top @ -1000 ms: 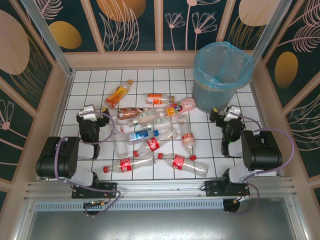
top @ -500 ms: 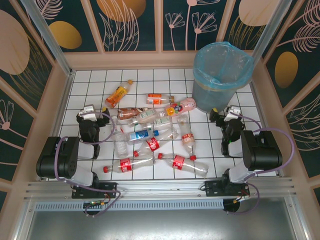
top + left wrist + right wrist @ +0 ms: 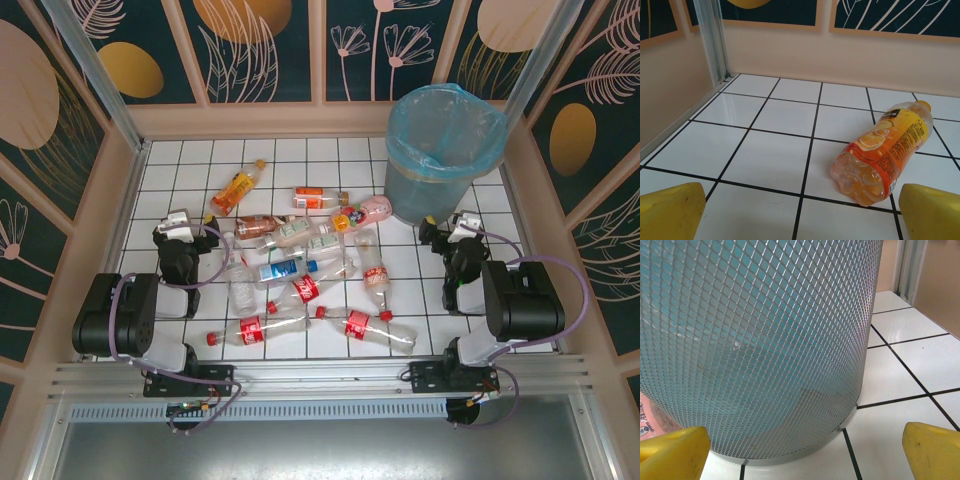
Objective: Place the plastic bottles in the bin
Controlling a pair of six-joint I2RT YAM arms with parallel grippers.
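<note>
Several plastic bottles [image 3: 300, 270] lie scattered across the middle of the white tiled table. An orange bottle [image 3: 238, 187] [image 3: 885, 152] lies at the back left, and a pink one [image 3: 375, 208] rests beside the bin [image 3: 443, 150]. The bin is a grey mesh cylinder lined with a light-blue bag [image 3: 755, 345] and stands at the back right. My left gripper [image 3: 185, 232] [image 3: 802, 212] is open, low over bare tiles, with the orange bottle ahead and to its right. My right gripper [image 3: 450, 235] [image 3: 805, 452] is open, close to the bin's base, nothing between its fingers.
Beige walls and metal posts [image 3: 712, 37] fence the table at the back and on both sides. Bare tiles [image 3: 190, 165] stretch along the back left, and another strip [image 3: 480, 210] runs to the right of the bin. Both arm bases [image 3: 115, 320] sit at the near edge.
</note>
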